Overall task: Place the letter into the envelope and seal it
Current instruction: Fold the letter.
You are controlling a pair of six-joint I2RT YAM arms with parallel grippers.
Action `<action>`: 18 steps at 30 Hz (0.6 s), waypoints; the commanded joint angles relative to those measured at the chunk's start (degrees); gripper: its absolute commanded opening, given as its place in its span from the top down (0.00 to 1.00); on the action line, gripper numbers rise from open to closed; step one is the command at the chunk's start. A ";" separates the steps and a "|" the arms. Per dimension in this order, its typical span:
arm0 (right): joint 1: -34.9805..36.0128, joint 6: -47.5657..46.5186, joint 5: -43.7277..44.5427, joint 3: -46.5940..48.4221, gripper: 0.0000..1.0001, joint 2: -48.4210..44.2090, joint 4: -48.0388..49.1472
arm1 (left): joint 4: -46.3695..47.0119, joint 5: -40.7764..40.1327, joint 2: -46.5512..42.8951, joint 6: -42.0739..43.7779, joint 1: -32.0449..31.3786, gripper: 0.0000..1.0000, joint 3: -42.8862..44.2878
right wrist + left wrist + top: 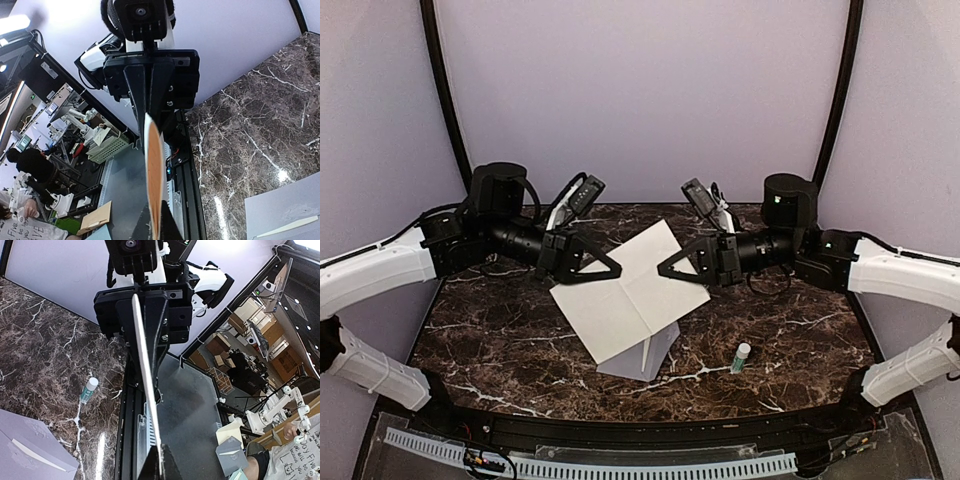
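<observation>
The letter [630, 295], a large cream sheet with cross fold creases, hangs tilted above the table between both arms. My left gripper [612, 270] is shut on its left edge and my right gripper [666, 270] is shut on its right edge. Both wrist views show the sheet edge-on: in the left one the letter [145, 380] runs down into the left gripper [161, 454], and in the right one the letter [154, 165] runs into the right gripper [156, 220]. The grey envelope [645, 358] lies on the table under the sheet, partly hidden by it; it also shows as the envelope [25, 450] and the envelope [285, 215].
A small glue stick [741, 357] with a white cap lies on the dark marble table [500, 330] to the right of the envelope; the glue stick [89, 390] also shows from the left wrist. A black rail and a clear guard run along the near edge.
</observation>
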 commanded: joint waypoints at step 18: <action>-4.47 3.28 -1.99 -2.72 1.00 -5.39 1.63 | -3.67 2.98 -2.11 2.34 -0.32 0.45 -1.73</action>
